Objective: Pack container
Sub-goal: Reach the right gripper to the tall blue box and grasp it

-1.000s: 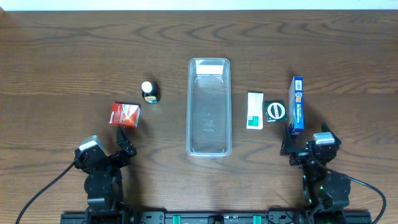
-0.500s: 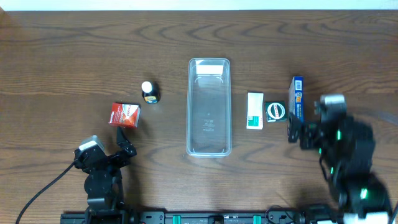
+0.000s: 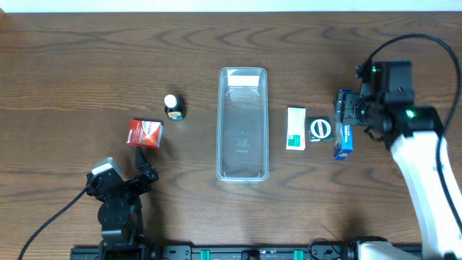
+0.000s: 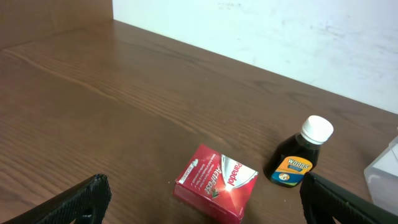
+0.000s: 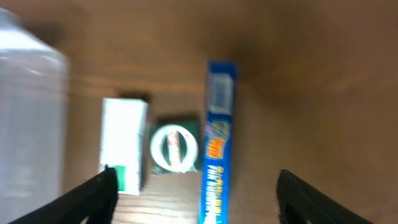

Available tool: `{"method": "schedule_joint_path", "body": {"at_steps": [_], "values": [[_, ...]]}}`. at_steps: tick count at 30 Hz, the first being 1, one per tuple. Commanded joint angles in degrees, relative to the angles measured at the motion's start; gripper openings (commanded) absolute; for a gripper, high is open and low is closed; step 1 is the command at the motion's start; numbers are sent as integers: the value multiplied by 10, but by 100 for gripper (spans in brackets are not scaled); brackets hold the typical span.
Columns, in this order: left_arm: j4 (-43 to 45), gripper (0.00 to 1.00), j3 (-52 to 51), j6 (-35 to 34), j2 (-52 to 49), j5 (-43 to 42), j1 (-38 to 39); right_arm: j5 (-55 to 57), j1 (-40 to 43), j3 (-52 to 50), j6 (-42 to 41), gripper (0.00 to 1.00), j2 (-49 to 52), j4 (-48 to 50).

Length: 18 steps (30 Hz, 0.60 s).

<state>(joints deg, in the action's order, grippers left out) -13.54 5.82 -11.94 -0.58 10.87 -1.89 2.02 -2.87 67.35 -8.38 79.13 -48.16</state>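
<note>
The clear plastic container point(image 3: 242, 123) lies empty in the table's middle; its edge shows blurred in the right wrist view point(image 5: 31, 118). Right of it lie a white-green box point(image 3: 296, 128), a green box with a round label point(image 3: 320, 129) and a blue box on edge point(image 3: 344, 137); all three show in the right wrist view point(image 5: 126, 143), point(image 5: 175, 148), point(image 5: 217, 143). My right gripper point(image 3: 346, 108) is open above the blue box's far end. Left lie a red box point(image 3: 145, 133) and a small dark bottle point(image 3: 173, 107), also in the left wrist view point(image 4: 216, 183), point(image 4: 301, 155). My left gripper point(image 3: 141, 167) is open, empty, near the red box.
The white wall meets the table's far edge point(image 4: 249, 59). A black cable trails from the left arm at the front point(image 3: 50, 217); the right arm's arches over it. Bare wood lies beyond the container and at both far sides.
My right arm has risen from the front edge and swung out over the blue box. The left arm and all objects have stayed still.
</note>
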Motion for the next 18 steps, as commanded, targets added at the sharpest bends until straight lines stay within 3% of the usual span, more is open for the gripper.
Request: {"method": "schedule_joint_path", "body": {"at_steps": [1, 5, 13, 18], "values": [[-5, 98, -14, 3, 3, 1, -3, 29, 12, 5, -49, 72, 50, -4], [-5, 98, -14, 3, 4, 1, -3, 29, 12, 5, -50, 69, 82, -8], [-5, 98, -14, 3, 3, 1, -3, 31, 12, 4, -60, 52, 123, -24], [-5, 98, -14, 3, 3, 1, -3, 31, 12, 4, -60, 52, 155, -16]]}}
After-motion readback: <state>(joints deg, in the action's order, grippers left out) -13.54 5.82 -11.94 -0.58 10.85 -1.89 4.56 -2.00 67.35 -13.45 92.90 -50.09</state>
